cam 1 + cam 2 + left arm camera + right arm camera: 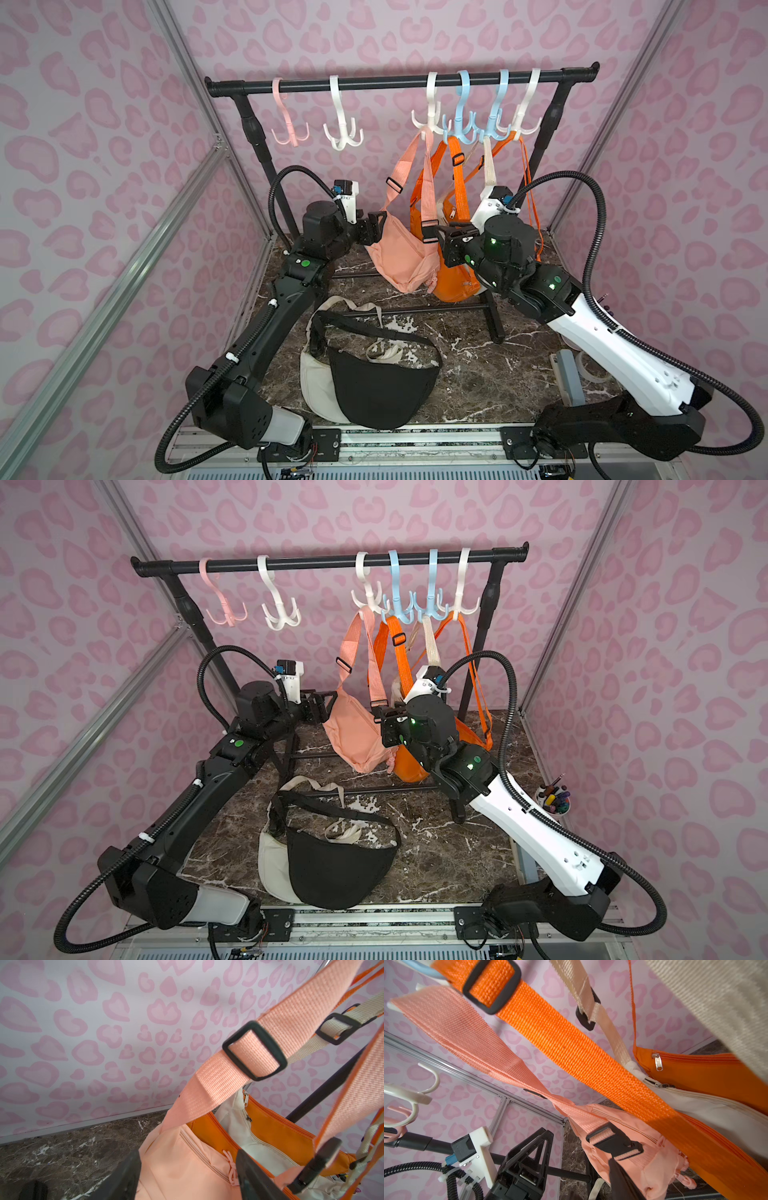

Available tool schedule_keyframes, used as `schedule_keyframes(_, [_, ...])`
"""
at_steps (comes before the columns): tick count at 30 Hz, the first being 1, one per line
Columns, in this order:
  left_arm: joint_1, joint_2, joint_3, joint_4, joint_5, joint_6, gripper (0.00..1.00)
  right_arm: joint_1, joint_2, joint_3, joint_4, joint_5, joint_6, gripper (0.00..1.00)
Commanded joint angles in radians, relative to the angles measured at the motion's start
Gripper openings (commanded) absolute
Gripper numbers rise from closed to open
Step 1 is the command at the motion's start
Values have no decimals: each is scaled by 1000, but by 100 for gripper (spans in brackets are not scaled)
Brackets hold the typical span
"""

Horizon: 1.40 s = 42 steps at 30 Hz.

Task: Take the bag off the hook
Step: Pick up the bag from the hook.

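1 peach bag (401, 253), long axis steeply slanted

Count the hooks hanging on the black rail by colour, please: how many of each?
Pink hooks: 1
White hooks: 3
Blue hooks: 2
Total: 6 hooks

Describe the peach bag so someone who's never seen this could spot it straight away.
Look at the black rail at the back, hung with plastic hooks. A cluster of bags hangs from it; the peach bag is the one at the cluster's edge nearest the two empty hooks, pale pinkish-orange beside the bright orange bag.
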Motion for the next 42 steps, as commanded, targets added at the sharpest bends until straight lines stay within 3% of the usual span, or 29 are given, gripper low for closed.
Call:
schedule_keyframes(1, [0, 20, 31, 74, 16, 25, 73, -9, 18, 17, 21, -32, -14, 40])
schedule_keyframes(11, [0, 69, 79, 96, 103, 66, 73, -54, 92, 68, 19, -82, -14, 40])
schedule_keyframes(30, [-2, 182, 193, 94, 37, 116, 73, -108, 171, 89, 45, -171, 21, 45])
schedule_keyframes(42, [-2, 193, 178, 118, 54, 113, 78, -116, 177, 25, 85, -235, 28, 45])
